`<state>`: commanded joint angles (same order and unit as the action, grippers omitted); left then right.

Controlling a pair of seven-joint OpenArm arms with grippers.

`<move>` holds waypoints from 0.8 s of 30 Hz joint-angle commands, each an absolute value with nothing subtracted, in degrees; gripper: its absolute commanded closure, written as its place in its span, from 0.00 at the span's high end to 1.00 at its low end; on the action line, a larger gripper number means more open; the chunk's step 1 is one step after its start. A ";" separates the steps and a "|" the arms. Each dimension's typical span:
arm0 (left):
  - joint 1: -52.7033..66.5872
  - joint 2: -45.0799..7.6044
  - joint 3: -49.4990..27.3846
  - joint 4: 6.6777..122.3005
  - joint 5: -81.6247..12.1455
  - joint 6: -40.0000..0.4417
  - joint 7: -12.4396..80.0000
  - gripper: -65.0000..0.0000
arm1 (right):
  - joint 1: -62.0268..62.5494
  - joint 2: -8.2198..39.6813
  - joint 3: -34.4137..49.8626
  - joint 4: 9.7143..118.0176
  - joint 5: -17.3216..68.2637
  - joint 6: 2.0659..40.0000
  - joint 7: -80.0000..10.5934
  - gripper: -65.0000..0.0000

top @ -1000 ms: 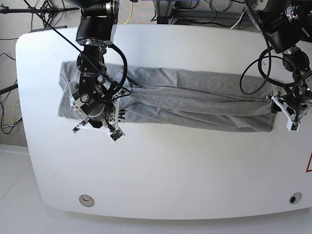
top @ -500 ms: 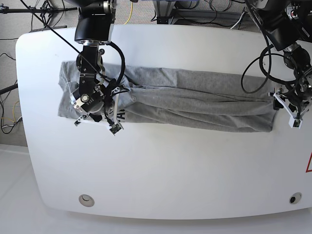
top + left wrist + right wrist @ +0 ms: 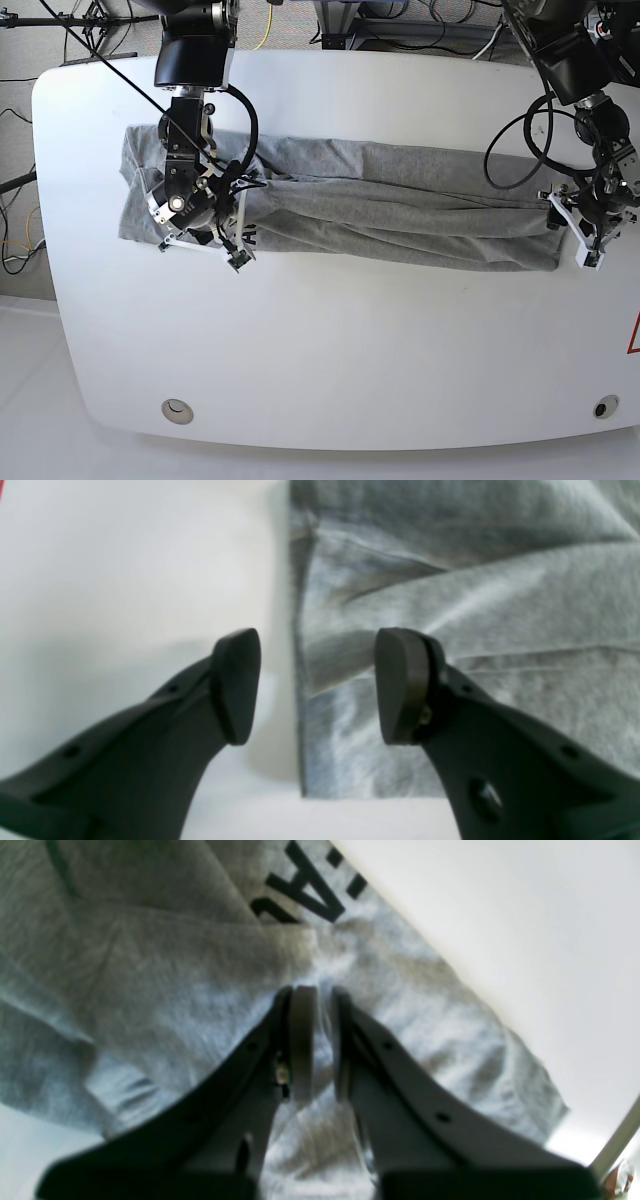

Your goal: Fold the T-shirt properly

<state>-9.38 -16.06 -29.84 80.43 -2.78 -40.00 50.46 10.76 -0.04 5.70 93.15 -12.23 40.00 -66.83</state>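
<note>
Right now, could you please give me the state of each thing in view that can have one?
T-shirt: lying on the table as a long, wrinkled band, not yet a neat fold; part of the black lettering shows.
Right gripper: nearly shut, pinching a ridge of the shirt's cloth.
Left gripper: open, straddling the shirt's end edge, gripping nothing.
Table: white, carrying the shirt.

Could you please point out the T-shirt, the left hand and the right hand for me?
T-shirt (image 3: 400, 205): base view, mid-body fabric.
left hand (image 3: 317, 685): left wrist view, gap between open fingertips.
right hand (image 3: 321, 1040): right wrist view, between nearly closed fingertips.
</note>
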 joint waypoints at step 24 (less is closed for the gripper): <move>-9.18 -16.21 -21.89 76.46 -3.65 -40.00 49.58 0.52 | 11.40 0.02 5.56 92.70 -12.76 40.00 -67.09 0.09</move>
<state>-9.18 -16.21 -21.89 76.46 -3.65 -40.00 49.58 11.40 0.02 5.56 92.70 -12.76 40.00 -67.09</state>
